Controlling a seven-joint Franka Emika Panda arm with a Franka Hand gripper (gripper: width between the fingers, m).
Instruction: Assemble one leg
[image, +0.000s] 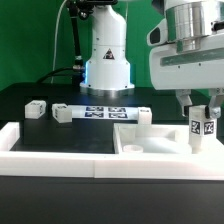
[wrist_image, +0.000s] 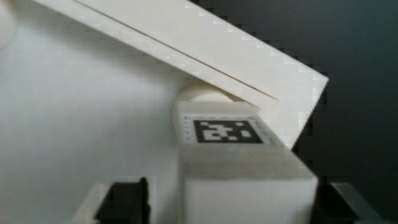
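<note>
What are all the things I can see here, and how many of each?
Loose legs: two, white with black-and-white tags, lying on the table at the exterior view's left.
Released leg: one, white with tags, upright at the exterior view's right, beside the panel's edge.
Panel: one, white, flat, at the exterior view's right.
Marker board: one, white with tags, mid-table.
Low wall: one, white, along the front.
Table: one, black.
Backdrop: one, green, behind.
Robot arm: one, white, base at back middle.
Tool: one, dark fingers on either side of the released leg.
</note>
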